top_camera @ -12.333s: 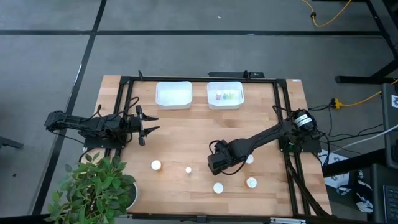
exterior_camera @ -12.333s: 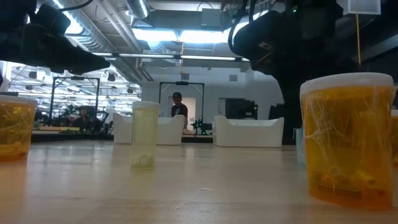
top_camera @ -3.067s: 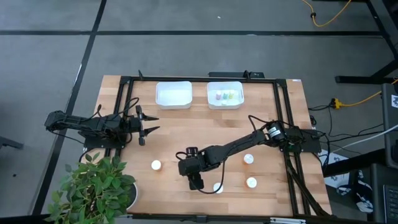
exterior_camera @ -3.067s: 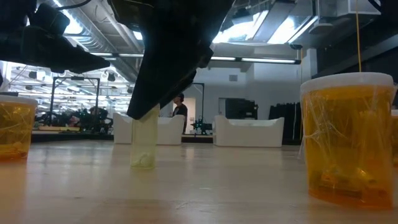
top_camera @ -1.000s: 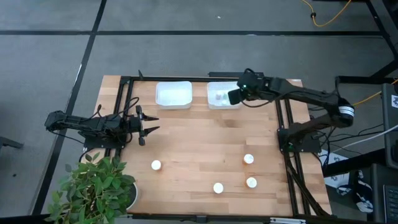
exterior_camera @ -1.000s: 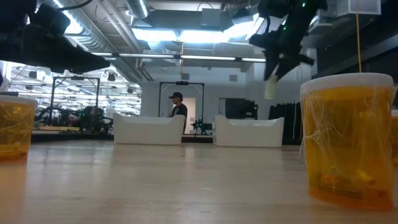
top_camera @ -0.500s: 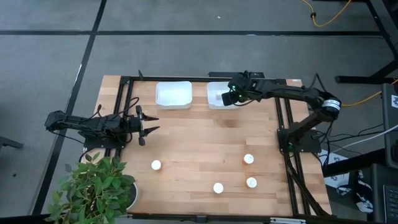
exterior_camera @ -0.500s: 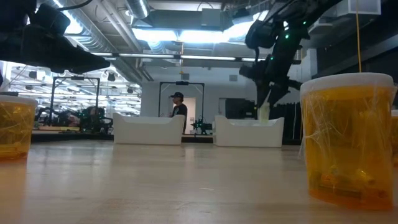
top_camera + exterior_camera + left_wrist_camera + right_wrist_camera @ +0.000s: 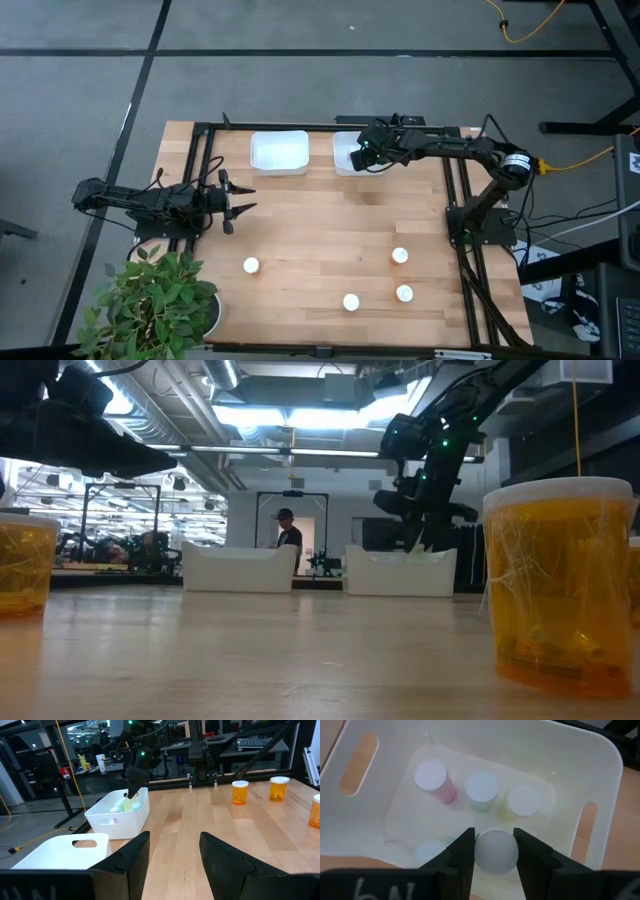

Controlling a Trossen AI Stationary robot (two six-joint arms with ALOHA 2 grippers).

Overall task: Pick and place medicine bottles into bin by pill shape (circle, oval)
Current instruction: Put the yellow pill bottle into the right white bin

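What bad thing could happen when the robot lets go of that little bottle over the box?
The right tool holds a pale bottle just above the right bin, where other bottles already stand. Dropped from here, it might land on their caps, knock them over, or tip sideways. The tool also sits close to the bin's near wall, so lifting away carelessly could nudge the bin.

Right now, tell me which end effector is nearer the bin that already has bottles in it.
Right. The right end effector hangs directly over that bin, holding a bottle. The left end effector waits at the table's left side, well away from it.
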